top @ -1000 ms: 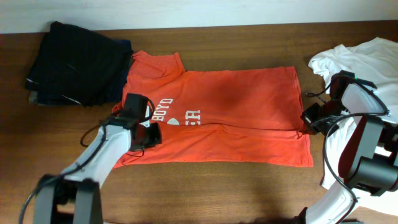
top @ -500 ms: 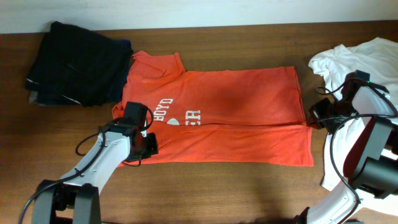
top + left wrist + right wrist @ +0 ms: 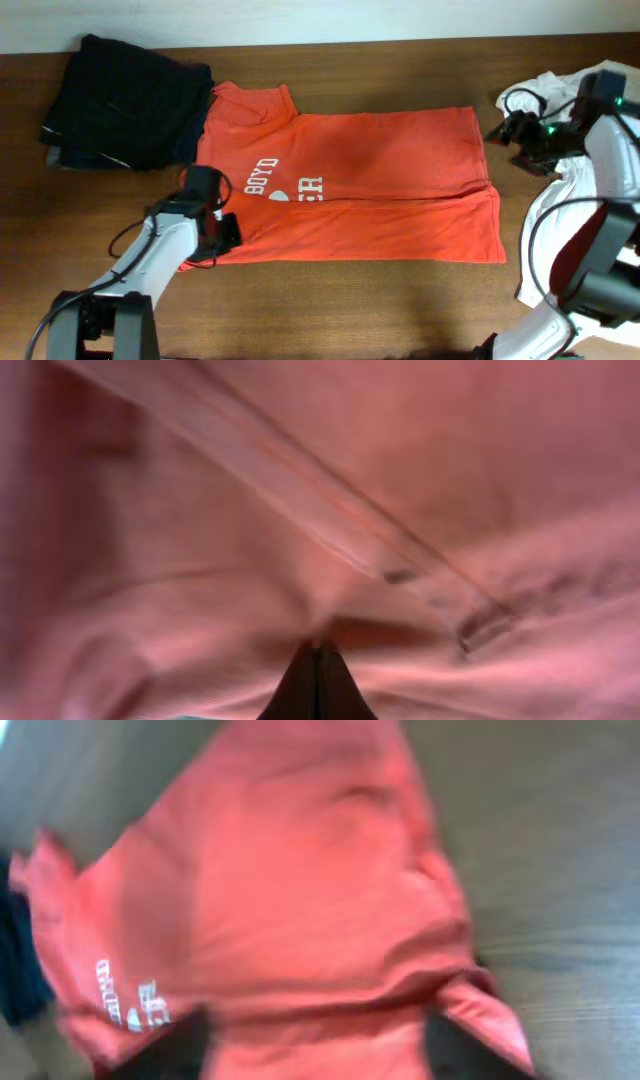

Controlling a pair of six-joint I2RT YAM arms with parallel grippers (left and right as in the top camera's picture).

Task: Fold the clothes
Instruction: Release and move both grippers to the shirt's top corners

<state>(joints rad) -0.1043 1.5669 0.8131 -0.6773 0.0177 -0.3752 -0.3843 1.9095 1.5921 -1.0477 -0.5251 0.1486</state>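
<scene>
An orange-red T-shirt [image 3: 380, 170] with white lettering lies flat on the wooden table [image 3: 330, 300], its lower part folded up in a long band. At the shirt's lower-left corner my left gripper [image 3: 222, 232] is shut on the fabric. In the left wrist view its fingertips [image 3: 318, 660] press together, with orange-red cloth all round. My right gripper [image 3: 500, 131] hangs open beyond the shirt's right edge, apart from it. The right wrist view looks down on the T-shirt [image 3: 290, 890], with dark fingers [image 3: 180, 1042] spread wide and nothing between them.
A pile of black clothes [image 3: 125, 100] sits at the back left, touching the shirt's sleeve. A white T-shirt [image 3: 575, 95] lies crumpled at the right edge under the right arm. Bare wood runs along the front.
My right gripper let go of the shirt's right edge, opened, and rose toward the back. My left gripper drew the lower-left corner slightly left and toward the front.
</scene>
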